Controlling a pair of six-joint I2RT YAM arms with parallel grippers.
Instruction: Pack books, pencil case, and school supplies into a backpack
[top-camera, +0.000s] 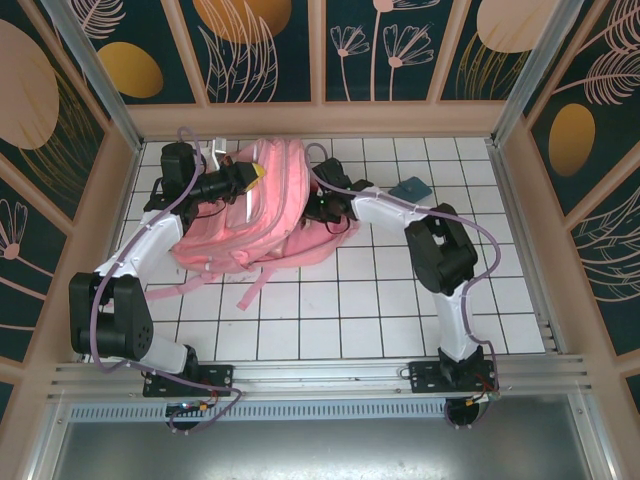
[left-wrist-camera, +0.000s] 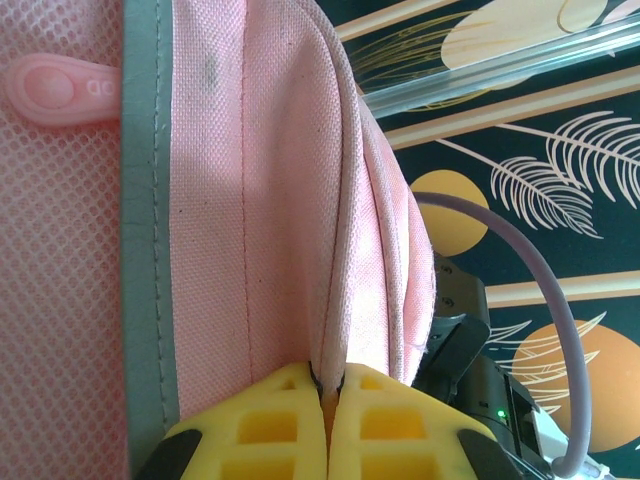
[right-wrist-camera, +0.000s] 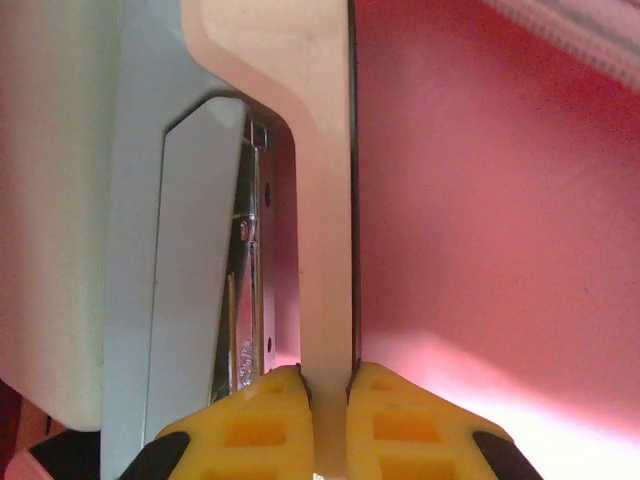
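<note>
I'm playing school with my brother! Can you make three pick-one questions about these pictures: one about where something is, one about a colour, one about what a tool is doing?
1. Where is the teal pad? A) on the white table, beside the backpack B) on top of the backpack C) stuck on the back wall
2. What colour is the backpack? A) blue B) green C) pink
3. What is the left tool doing? A) hanging wide open B) pinching a fold of the backpack C) holding a book
Answers: 1 A, it lies flat on the tiles; 2 C, its fabric is pink; 3 B, its yellow fingertips meet on a pink seam.
</note>
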